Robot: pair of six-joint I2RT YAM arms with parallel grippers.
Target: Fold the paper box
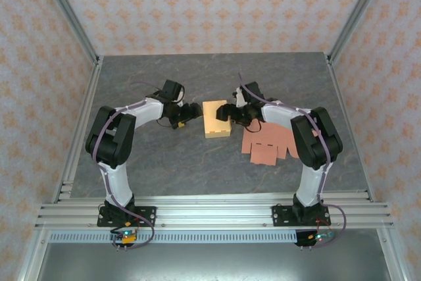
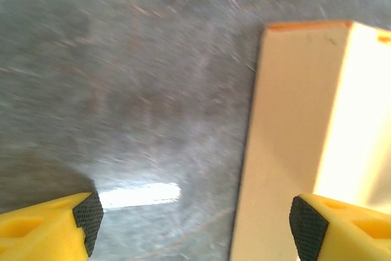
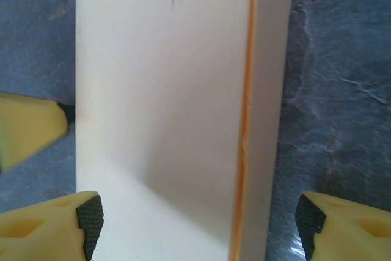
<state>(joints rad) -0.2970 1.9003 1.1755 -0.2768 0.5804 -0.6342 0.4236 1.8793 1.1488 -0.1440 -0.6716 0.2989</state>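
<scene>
Cream folded paper box (image 1: 217, 120) lying flat at the middle of the grey marbled tabletop (image 1: 164, 156). Just beside its left edge, left gripper (image 1: 192, 112), yellow fingers spread wide, holding nothing. At its right edge, right gripper (image 1: 227, 111), likewise wide and empty. Nearer the right arm, flat salmon-pink cardboard blanks (image 1: 266, 144).

Bright even light; left wrist view blurred, paper box (image 2: 360, 120) face overexposed.

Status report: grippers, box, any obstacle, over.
Left gripper open beside paper box. Right gripper open, fingers astride it. Box folded shut, on table. Pink flat sheets nearby, not blocking.
</scene>
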